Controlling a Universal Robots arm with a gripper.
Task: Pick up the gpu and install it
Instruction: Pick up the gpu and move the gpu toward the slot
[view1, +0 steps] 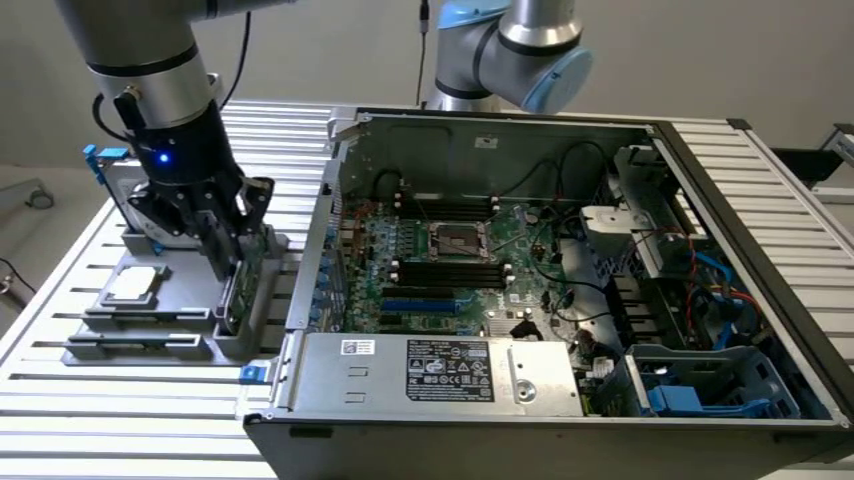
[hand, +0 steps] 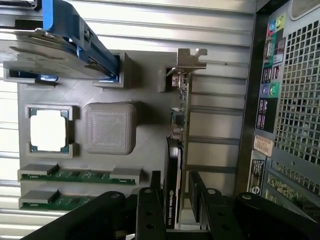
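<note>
My gripper (hand: 175, 180) is part open, straddling the gpu (hand: 172, 155), which stands on edge in the tray (hand: 150, 120) right next to the case (hand: 295, 100).

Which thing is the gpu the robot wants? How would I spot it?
Look at the grey tray beside the open computer case. The gpu stands on edge in the slot nearest the case, with the open pincer straddling it. Unlike the square silver chip and the blue-framed drive, it is a thin upright card, black one side, green the other.
</note>
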